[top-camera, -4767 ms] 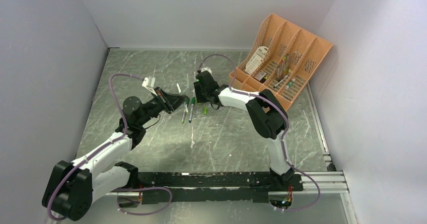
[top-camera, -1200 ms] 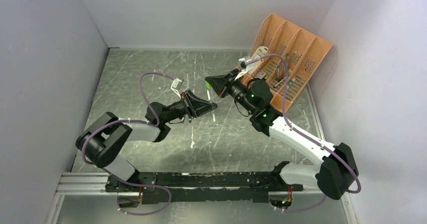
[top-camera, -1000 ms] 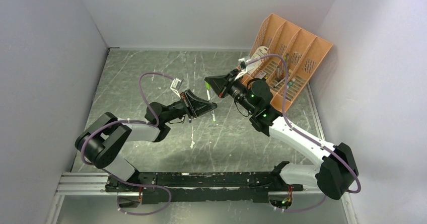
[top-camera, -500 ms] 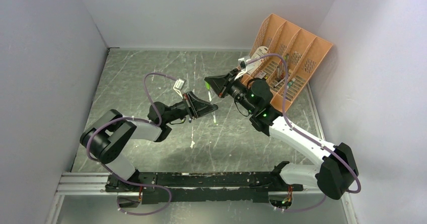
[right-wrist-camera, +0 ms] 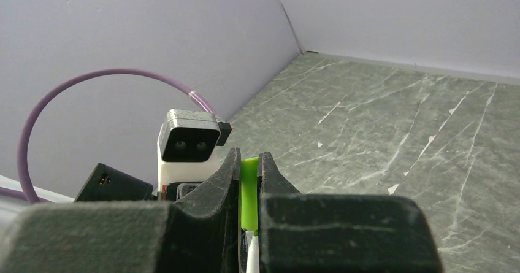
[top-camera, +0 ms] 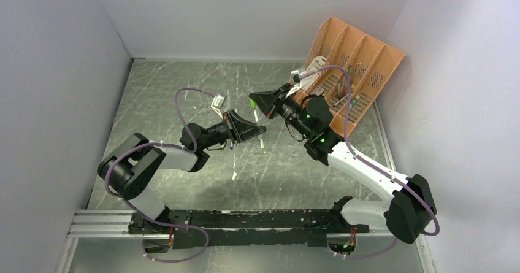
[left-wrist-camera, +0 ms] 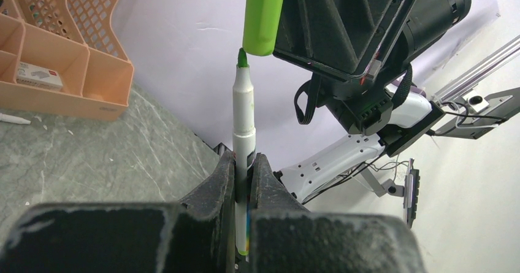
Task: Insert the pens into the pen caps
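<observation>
Viewing from above, the left gripper (top-camera: 261,127) and right gripper (top-camera: 252,99) meet nose to nose over the table (top-camera: 184,89), just left of the orange organizer (top-camera: 362,52), the left clamped on a pen (top-camera: 260,138) and the right on a green cap (top-camera: 252,104); the end of another pen shows just below the left gripper, the rest possibly hidden by the arms. Left wrist view: the pen stands upright between narrow jaws, its green tip at the cap's mouth but not yet inside, so seating appears still to do, with nothing between them. Right wrist view: the cap sits pinched between closed fingers, the pen's white end just beneath.
</observation>
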